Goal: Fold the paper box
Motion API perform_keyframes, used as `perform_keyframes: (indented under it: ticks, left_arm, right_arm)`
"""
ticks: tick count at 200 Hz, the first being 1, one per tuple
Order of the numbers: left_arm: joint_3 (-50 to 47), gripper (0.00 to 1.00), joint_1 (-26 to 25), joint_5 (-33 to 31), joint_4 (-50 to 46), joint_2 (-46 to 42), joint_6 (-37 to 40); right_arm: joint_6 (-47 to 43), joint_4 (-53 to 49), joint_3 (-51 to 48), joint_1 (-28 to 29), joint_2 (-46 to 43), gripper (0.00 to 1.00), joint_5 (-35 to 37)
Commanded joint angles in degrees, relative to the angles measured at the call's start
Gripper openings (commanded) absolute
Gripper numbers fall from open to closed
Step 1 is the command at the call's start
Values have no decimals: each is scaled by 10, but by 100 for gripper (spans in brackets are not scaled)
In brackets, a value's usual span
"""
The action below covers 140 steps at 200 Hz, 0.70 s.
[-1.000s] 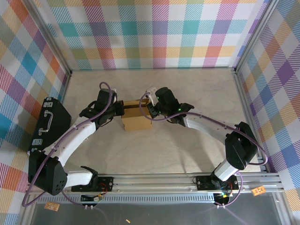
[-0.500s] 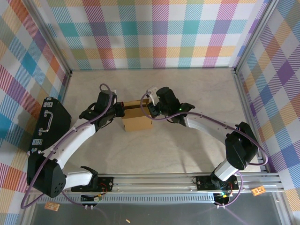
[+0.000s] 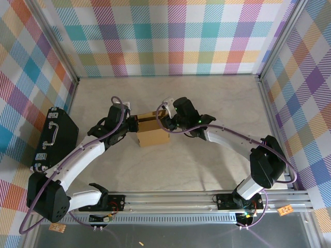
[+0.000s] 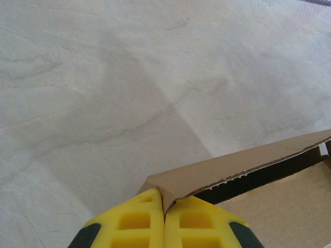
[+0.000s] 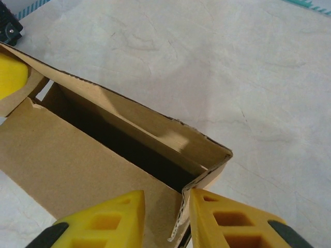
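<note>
paper box (image 3: 152,135) corner pinched in L gripper (image 4: 164,204), wall btwn R gripper (image 5: 165,199)

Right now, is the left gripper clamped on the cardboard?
Yes, the left gripper is shut on a corner of the paper box.

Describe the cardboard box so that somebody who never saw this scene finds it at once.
Look at the pale marbled table between the plaid walls. Near its middle, where the left claw and the right claw meet, sits the paper box. It is plain brown cardboard, half folded, unlike the black hard case with a handle at the left wall.
</note>
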Motion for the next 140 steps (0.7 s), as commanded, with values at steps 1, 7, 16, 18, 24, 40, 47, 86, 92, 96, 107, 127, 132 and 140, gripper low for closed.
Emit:
perform_keyframes:
  ticks: [1, 7, 16, 18, 24, 40, 47, 86, 92, 96, 107, 127, 132, 140]
  left_arm:
    - [-14, 0, -18, 55, -19, -1, 7]
    - [-13, 0, -18, 54, -21, -2, 9]
    - [-14, 0, -18, 53, -21, -3, 11]
    - [-14, 0, -18, 52, -21, -3, 11]
    - [-13, 0, -18, 53, -20, -4, 11]
    - [-12, 0, -19, 53, -20, -4, 12]
    - [-12, 0, -19, 53, -20, -3, 13]
    - [-13, 0, -19, 53, -20, -4, 14]
    - [-12, 0, -19, 52, -20, -4, 14]
    - [-13, 0, -20, 52, -20, -4, 15]
    - [-13, 0, -20, 52, -21, -5, 16]
    - [-11, 0, -20, 50, -23, -6, 18]
    - [-12, 0, -20, 50, -23, -7, 19]
    - [-11, 0, -20, 51, -23, -7, 18]
  right_arm:
    - [11, -58, 28, 4, 2, 29, -36]
    - [13, -67, 33, 2, 1, 30, -37]
    - [18, -78, 37, -1, 1, 30, -41]
    - [19, -81, 39, -2, 1, 30, -42]
    - [19, -90, 43, -4, 2, 30, -48]
    - [22, -119, 60, -9, 9, 28, -57]
    - [23, -134, 67, -10, 12, 28, -59]
    - [28, -174, 92, -15, 21, 25, -62]
    - [28, -180, 98, -16, 22, 25, -60]
    - [29, -182, 101, -17, 23, 25, -60]
    - [31, -192, 108, -21, 25, 25, -61]
    - [41, -202, 122, -30, 27, 29, -67]
    - [43, -206, 126, -32, 28, 29, -69]
    - [42, -212, 131, -33, 31, 29, -72]
